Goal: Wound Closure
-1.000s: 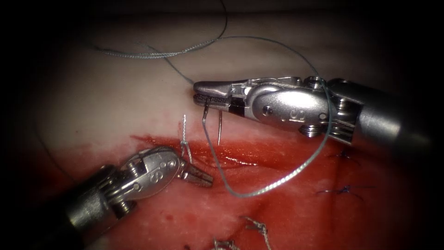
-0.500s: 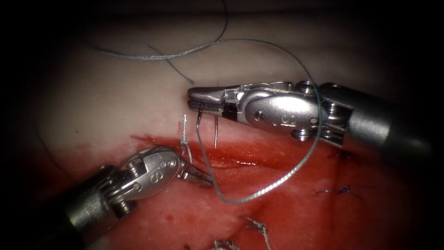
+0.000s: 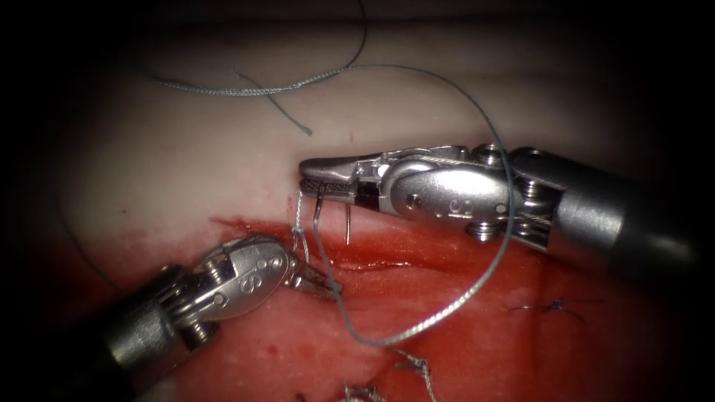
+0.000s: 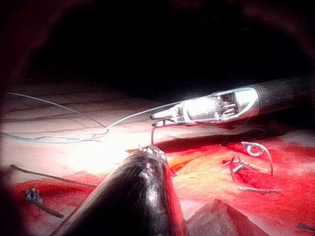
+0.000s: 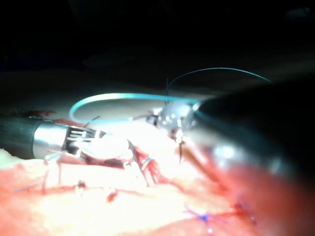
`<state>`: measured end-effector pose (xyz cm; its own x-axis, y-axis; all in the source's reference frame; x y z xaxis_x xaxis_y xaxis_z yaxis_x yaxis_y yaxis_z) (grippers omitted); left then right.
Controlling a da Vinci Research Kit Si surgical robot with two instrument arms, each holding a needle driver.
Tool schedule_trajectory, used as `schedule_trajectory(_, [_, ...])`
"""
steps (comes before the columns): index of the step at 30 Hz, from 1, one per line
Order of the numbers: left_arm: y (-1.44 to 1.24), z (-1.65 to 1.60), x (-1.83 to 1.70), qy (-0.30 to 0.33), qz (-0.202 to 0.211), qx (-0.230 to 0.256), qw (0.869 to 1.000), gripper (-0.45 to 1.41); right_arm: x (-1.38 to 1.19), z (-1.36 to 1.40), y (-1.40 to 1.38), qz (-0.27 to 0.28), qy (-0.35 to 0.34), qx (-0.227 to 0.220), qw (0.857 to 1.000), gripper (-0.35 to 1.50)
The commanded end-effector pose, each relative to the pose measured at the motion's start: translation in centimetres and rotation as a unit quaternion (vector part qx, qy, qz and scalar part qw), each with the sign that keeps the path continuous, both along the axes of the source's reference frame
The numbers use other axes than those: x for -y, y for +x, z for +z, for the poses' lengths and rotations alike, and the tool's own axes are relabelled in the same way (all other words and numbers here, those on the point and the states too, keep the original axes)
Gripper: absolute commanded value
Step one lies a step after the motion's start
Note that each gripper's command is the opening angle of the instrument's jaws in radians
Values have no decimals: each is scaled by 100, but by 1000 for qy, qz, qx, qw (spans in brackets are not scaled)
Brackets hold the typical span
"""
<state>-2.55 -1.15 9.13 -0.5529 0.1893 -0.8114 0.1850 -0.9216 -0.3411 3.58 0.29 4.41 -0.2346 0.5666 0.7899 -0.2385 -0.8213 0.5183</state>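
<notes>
Right hand [image 3: 309, 176] clamped on the curved needle [image 3: 332, 214], gripping it at the middle of its curve, both ends hanging down from the jaws toward the cut [image 3: 387, 262]. Needle free of the tissue [image 3: 186, 164], held just above the upper edge of the cut, tip [image 3: 348, 240] over the red fluid [image 3: 447, 253]. Lower now than a second ago and shifted toward the left hand, needle carried along. Same right hand seen in the left wrist view [image 4: 160, 118], needle [image 4: 153, 133] dangling under it.

Left hand [image 3: 328, 286] lying across the cut's left end, below and left of the needle, jaws pressed together with a short strand of thread beside them; whether gripping that strand or the tissue, cannot tell. Unmoved across the three moments.

Thread [image 3: 462, 298] running from the needle's rear end down over the cut, looping below the cut and up around the right hand's wrist, then trailing off across the pale tissue above the cut. Knotted stitch [image 3: 555, 305] to the right along the cut; cut ends of thread [image 3: 413, 365] below the cut.
</notes>
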Motion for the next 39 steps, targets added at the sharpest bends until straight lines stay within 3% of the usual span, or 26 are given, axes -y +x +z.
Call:
schedule_trajectory(1, [-2, -7, -14, -4, -2, 1, 1000, -45, -12, -8, 8, -1, 0, 3, 1000, -35])
schedule_trajectory(7, [-2, -7, -13, -4, -2, 0, 1000, -45, -10, -7, 8, 4, 19, 3, 1000, -35])
schedule_trajectory(12, [-1, -4, -10, -5, 0, -7, 1000, -45, -13, -9, 8, 68, 66, -10, 995, -35])
schedule_trajectory(23, [8, 9, -2, -12, 27, -54, 998, -45, -17, -8, 4, 140, 116, -7, 983, -35])
schedule_trajectory(30, [13, 11, 4, 3, 35, -83, 996, -45, -16, -5, 5, 148, 127, -8, 981, -35])
schedule_trajectory(39, [12, 12, 6, 9, 44, -81, 996, -45, -17, 6, 4, 156, 166, -1, 974, -35])
